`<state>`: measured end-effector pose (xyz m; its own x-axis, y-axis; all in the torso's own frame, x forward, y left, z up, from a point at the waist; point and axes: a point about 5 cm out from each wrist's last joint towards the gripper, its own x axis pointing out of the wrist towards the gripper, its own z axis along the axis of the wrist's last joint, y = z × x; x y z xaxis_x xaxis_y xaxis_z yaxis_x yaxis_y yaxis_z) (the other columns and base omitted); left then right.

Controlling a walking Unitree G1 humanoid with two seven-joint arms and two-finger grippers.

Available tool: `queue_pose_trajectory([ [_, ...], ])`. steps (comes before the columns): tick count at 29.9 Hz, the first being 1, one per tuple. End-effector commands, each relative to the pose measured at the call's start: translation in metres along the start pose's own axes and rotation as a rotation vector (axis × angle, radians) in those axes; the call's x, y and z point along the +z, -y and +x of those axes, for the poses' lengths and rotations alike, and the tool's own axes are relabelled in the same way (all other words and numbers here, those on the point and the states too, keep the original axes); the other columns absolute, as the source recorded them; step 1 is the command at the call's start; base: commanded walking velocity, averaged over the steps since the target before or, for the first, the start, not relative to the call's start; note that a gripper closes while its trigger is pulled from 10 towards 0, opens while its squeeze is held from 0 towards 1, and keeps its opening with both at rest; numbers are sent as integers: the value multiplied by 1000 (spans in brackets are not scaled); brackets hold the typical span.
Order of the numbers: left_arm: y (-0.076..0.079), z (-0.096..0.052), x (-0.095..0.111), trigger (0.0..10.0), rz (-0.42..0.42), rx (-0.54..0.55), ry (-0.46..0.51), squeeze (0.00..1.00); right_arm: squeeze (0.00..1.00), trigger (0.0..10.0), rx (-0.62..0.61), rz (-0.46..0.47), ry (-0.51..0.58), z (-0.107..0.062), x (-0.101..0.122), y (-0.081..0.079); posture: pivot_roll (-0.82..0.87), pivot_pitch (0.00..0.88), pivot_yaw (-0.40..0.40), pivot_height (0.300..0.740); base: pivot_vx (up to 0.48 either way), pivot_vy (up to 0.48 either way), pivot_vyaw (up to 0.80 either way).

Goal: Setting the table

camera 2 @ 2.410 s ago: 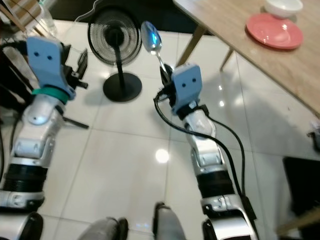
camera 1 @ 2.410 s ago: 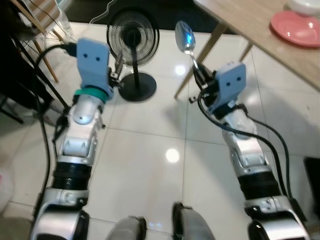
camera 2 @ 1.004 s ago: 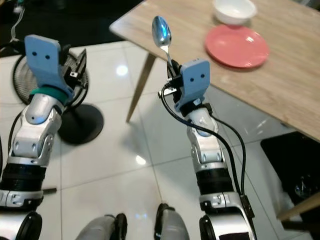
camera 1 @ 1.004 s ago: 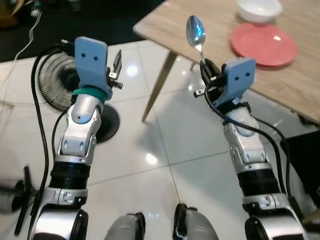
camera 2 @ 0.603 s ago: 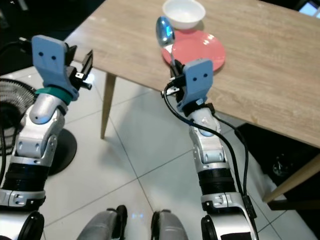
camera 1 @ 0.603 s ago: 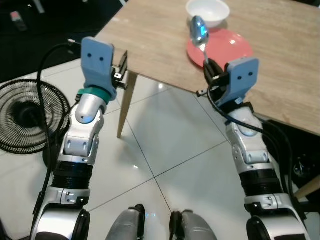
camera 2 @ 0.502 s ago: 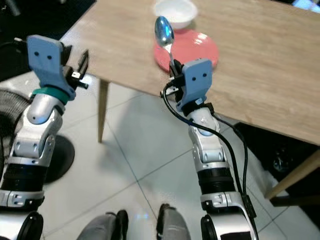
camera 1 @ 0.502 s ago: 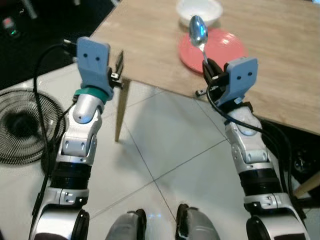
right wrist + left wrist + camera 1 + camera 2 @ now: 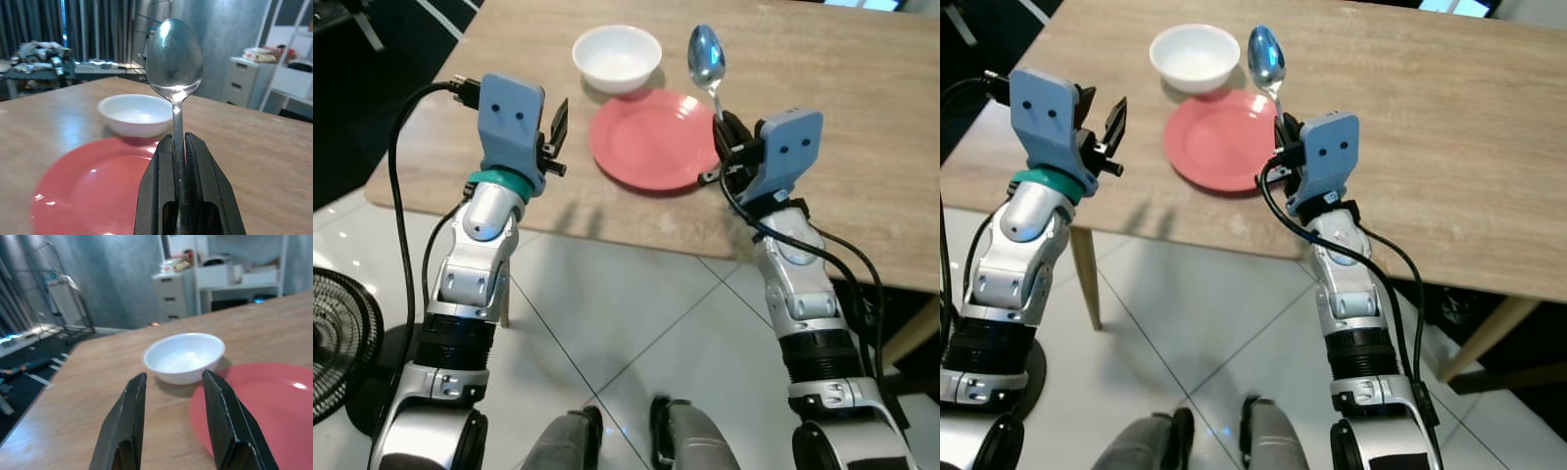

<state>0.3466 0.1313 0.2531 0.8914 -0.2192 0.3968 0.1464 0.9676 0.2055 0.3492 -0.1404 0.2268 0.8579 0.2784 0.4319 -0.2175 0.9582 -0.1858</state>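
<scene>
Carrying the spoon (image 9: 706, 59) upright, clamped in our right end effector (image 9: 728, 132) beside the red plate (image 9: 653, 139), we judge placement comes next: lower it onto the counter (image 9: 862, 117) right of the plate. Our left end effector (image 9: 171, 421) hovers open near the bowl (image 9: 617, 57).

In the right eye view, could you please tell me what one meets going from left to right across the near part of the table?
Left gripper, open → white bowl → red plate → spoon, upright in the shut right gripper → bare wooden table.
</scene>
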Motion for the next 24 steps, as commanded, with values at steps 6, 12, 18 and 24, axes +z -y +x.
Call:
queue_pose_trajectory([
  [6, 4, -4, 2, 10000, 26, -46, 21, 0, 0, 10000, -48, -24, -6, 5, 2, 2, 22, 136, 95, 740, 414, 0, 0],
  [12, 13, -10, 2, 10000, -10, -159, 16, 0, 0, 10000, -142, -47, -45, 4, -4, 14, 24, 131, 95, 740, 253, 0, 0],
  [18, 23, -27, 1, 10000, -57, -371, -29, 0, 0, 10000, -223, -80, -131, -8, -16, 30, 26, 137, 90, 740, 0, 0, 0],
  [24, 17, -36, 0, 10000, -98, -443, -61, 0, 0, 10000, -233, -52, -188, -24, -27, 30, 33, 158, 88, 740, 0, 0, 0],
])
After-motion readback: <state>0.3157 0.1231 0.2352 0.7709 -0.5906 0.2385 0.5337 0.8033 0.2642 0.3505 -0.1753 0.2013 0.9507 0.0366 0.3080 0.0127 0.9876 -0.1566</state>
